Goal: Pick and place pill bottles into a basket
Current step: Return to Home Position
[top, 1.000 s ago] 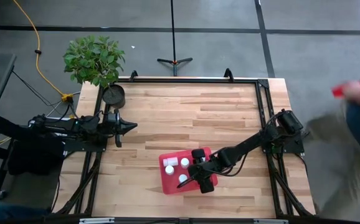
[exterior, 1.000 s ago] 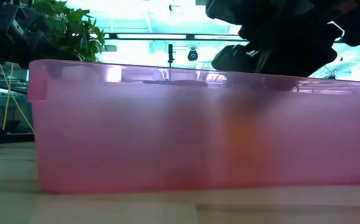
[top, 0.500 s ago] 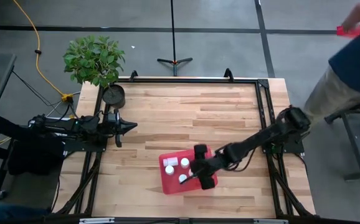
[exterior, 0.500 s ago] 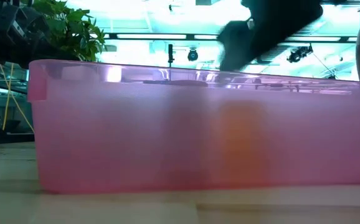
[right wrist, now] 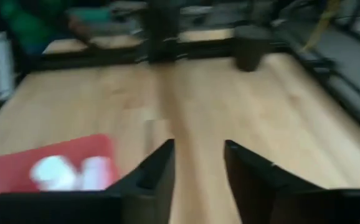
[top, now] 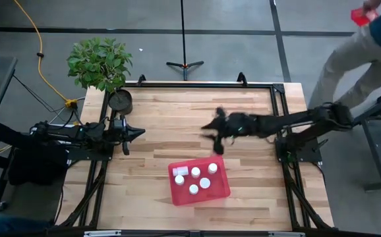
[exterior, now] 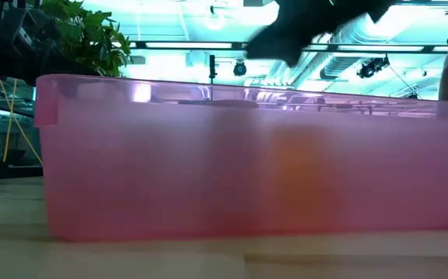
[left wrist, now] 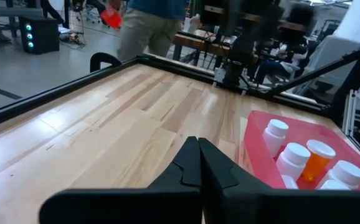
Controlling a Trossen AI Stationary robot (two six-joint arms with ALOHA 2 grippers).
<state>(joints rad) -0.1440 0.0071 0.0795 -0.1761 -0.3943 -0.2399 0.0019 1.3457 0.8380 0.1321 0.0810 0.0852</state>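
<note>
While your right gripper (top: 211, 135) hangs above the middle of the table (top: 177, 112), just beyond the basket (top: 222, 192), its jaws stand apart and hold nothing. You see five pill bottles (top: 195, 172) upright and one lying on its side inside the basket, toward the near edge. Your left gripper (top: 141, 133) waits at the left edge, jaws together

Most of the table is open; only the front middle and two spots are taken.
The table (top: 177, 112) shows bare boards across its back and left front. The basket (top: 222, 191), with the pill bottles (top: 195, 172) inside, fills the front middle. The right arm reaches across from the right side, and the right gripper (right wrist: 198, 147), fingers apart, sits behind the basket. The left gripper (left wrist: 198, 144), pinched together, waits at the left edge near a black pot (top: 120, 100).
</note>
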